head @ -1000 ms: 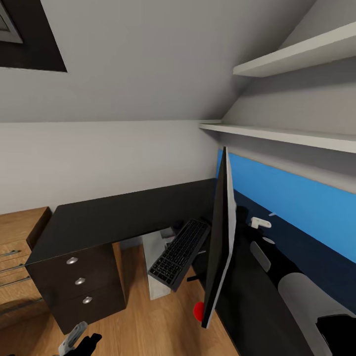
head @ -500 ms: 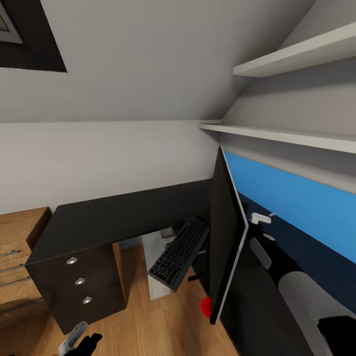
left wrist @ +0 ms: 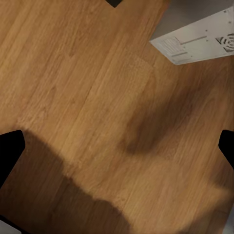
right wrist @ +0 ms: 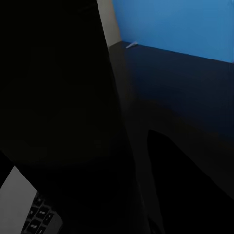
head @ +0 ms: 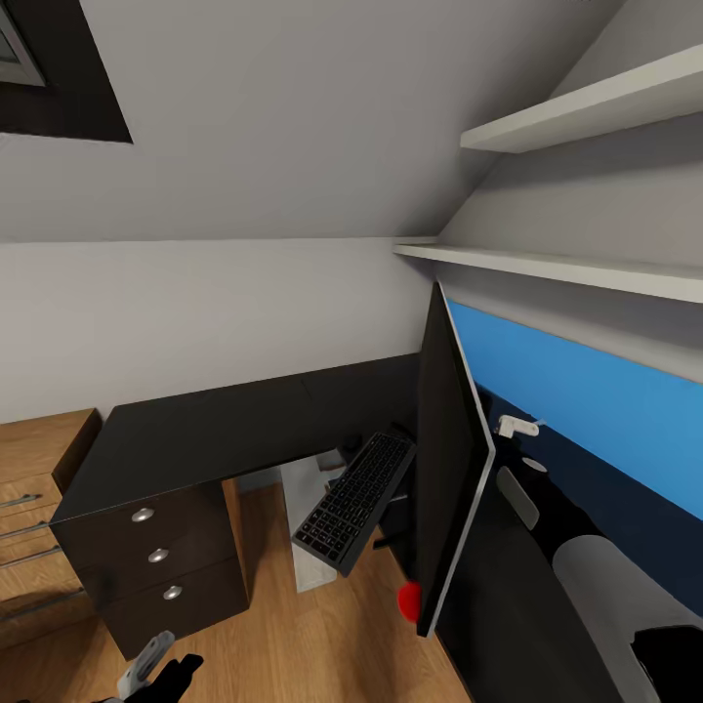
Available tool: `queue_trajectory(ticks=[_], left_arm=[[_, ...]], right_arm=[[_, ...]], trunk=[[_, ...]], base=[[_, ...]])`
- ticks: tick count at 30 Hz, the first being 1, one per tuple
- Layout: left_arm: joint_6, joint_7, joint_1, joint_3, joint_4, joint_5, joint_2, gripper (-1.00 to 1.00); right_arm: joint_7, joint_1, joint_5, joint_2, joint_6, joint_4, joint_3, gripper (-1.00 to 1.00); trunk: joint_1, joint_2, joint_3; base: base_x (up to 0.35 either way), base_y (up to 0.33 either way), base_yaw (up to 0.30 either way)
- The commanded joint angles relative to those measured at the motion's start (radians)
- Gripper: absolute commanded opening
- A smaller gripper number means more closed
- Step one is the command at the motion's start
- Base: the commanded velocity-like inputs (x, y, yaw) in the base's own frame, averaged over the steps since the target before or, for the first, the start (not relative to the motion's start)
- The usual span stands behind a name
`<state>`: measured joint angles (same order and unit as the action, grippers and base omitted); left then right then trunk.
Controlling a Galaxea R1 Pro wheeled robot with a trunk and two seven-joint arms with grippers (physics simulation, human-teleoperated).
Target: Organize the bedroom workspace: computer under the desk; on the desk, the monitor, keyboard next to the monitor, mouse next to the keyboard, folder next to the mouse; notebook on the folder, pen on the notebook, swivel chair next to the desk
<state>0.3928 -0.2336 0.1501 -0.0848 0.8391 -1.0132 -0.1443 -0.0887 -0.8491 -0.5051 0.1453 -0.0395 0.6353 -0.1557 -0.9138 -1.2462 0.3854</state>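
Since a second ago the monitor (head: 444,469) has swung from edge-on to showing more screen; the right arm reaches behind it, grip hidden, so I cannot tell its hold; best lower it gently onto the desk (head: 225,430); the keyboard (head: 353,500) tilts off the desk edge above wooden floor (left wrist: 78,97); the left gripper (head: 146,669) hangs low, state unclear.

Floor (head: 293,635) looks like warm wood planks, bench (head: 225,434) top is glossy black, drawer knobs (head: 157,555) shiny metal, back panel (head: 586,410) smooth matt blue.
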Motion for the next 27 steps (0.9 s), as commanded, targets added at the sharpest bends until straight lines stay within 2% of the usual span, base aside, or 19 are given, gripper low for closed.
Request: queue_trajectory(ticks=[1, 3, 5, 11, 23, 27], left_arm=[[0.004, -0.010, 0.000, 0.000, 0.002, -0.010, 0.000, 1.00], [0.003, -0.011, 0.000, 0.004, 0.005, -0.010, 0.001, 1.00], [0.002, -0.017, 0.000, 0.020, 0.006, -0.009, 0.001, 1.00], [0.002, -0.020, 0.000, 0.032, 0.008, -0.009, 0.002, 1.00], [0.002, -0.015, 0.000, 0.032, 0.007, -0.010, 0.002, 1.00], [0.002, -0.013, 0.000, 0.032, 0.007, -0.010, 0.002, 1.00]], right_arm=[[-0.010, -0.001, -0.007, 0.004, -0.006, 0.012, -0.008, -1.00], [-0.010, 0.002, -0.006, 0.007, -0.016, 0.034, -0.007, -1.00], [-0.010, 0.013, -0.006, 0.008, -0.050, 0.068, -0.007, -1.00], [-0.010, 0.059, -0.003, 0.009, -0.142, 0.179, -0.009, -1.00], [-0.011, 0.066, -0.003, 0.008, -0.145, 0.208, -0.015, -1.00], [-0.011, 0.070, -0.003, 0.008, -0.146, 0.220, -0.016, -1.00]], trunk=[[0.000, -0.001, 0.001], [0.000, -0.001, 0.001], [0.000, -0.001, 0.001], [0.000, -0.001, 0.001], [0.000, -0.001, 0.001], [0.000, -0.001, 0.001]], base=[[0.000, 0.000, 0.000], [-0.007, -0.006, 0.000], [-0.108, -0.105, 0.000], [-0.210, -0.203, 0.000], [-0.250, -0.056, 0.000], [-0.114, -0.048, 0.000]])
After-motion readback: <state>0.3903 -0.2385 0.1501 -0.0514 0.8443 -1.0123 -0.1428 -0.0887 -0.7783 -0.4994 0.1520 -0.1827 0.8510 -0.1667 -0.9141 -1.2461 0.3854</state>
